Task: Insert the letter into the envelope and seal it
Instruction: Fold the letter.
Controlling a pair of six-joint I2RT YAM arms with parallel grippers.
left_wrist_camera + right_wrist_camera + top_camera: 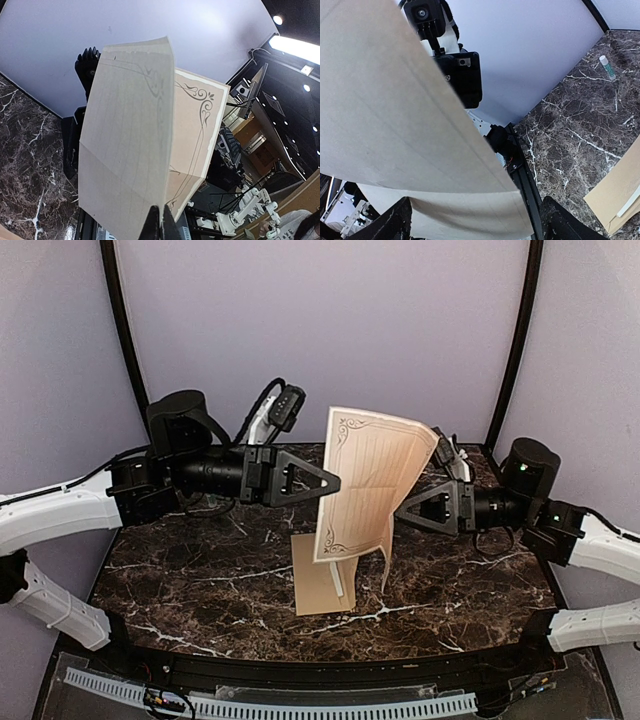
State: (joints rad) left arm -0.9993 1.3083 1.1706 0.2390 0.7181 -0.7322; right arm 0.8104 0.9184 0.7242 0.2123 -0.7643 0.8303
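Note:
The letter (368,480), cream paper with an ornate dark border, hangs upright above the middle of the table, bent along its creases. My left gripper (333,483) is shut on its left edge; the left wrist view shows the closed fingertips (154,224) pinching the plain back of the letter (125,140). From the right, my right gripper (404,512) stands open at the sheet's other side. In its wrist view the letter (420,130) fills the space between the spread fingers (395,222). The brown envelope (318,585) lies flat on the table below, partly hidden by the letter.
A corner of the envelope (617,197) shows at the right wrist view's lower right. A small white glue stick (607,67) lies on the dark marble table (200,570) farther off. Purple walls close in the back and sides.

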